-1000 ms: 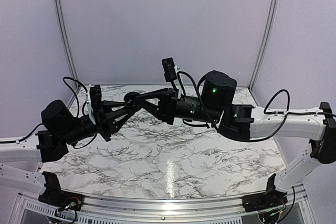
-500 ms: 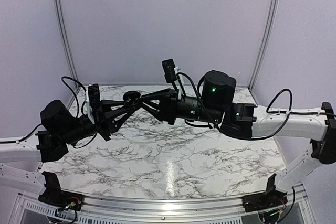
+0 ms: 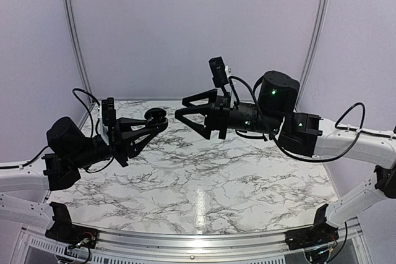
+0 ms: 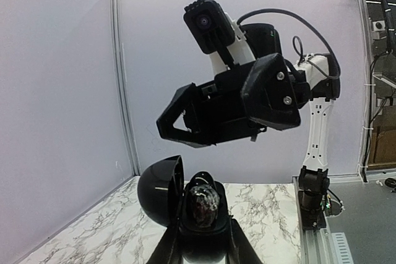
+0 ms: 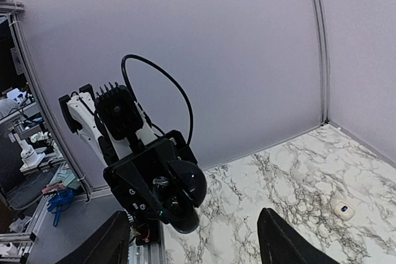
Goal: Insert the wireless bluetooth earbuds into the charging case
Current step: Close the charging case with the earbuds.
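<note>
A black round clamshell charging case stands with its hinged lid swung open, held above the table with my left gripper shut on its base. One glossy earbud sits in the case's cradle. From above, the case shows at the left gripper's tip. My right gripper hangs open just right of the case, apart from it, with nothing between its fingers. In the right wrist view the case faces my open right gripper.
A small cream-white rounded piece with a dark spot lies on the marble table at the far right of the right wrist view; I cannot tell what it is. Pale walls close the back and sides. A metal rail runs along the near edge.
My right gripper has opened wide and drawn back to the right and upward, away from the case. The left gripper has kept its hold on the case, almost still.
</note>
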Tool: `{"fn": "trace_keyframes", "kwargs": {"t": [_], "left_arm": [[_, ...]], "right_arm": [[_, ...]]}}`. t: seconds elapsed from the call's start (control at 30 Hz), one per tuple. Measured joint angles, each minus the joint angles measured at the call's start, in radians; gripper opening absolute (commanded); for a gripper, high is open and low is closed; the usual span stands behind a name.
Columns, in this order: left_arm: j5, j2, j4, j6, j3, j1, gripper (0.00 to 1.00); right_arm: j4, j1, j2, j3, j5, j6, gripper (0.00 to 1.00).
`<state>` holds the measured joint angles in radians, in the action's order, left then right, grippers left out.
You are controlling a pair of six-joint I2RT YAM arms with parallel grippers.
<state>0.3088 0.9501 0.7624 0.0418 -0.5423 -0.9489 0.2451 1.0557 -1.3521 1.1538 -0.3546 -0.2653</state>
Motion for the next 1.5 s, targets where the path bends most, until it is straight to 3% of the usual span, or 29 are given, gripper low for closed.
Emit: {"fn": "trace_keyframes", "kwargs": {"t": [0.3, 0.53, 0.8, 1.2, 1.5], "left_arm": [[0.067, 0.03, -0.005, -0.06, -0.018, 0.001, 0.0], [0.079, 0.047, -0.017, -0.087, -0.039, 0.001, 0.0], [0.128, 0.079, -0.034, -0.116, -0.068, 0.001, 0.0], [0.152, 0.092, -0.037, -0.129, -0.072, 0.001, 0.0], [0.153, 0.092, -0.042, -0.129, -0.072, 0.003, 0.0]], "right_arm": [[-0.146, -0.041, -0.001, 0.079, -0.103, 0.12, 0.63], [-0.303, -0.007, -0.031, 0.193, -0.05, 0.211, 0.79], [-0.445, 0.004, -0.081, 0.293, 0.008, 0.27, 0.85], [-0.497, 0.005, -0.135, 0.323, -0.008, 0.244, 0.89], [-0.508, 0.006, -0.162, 0.35, -0.011, 0.209, 0.85]]}}
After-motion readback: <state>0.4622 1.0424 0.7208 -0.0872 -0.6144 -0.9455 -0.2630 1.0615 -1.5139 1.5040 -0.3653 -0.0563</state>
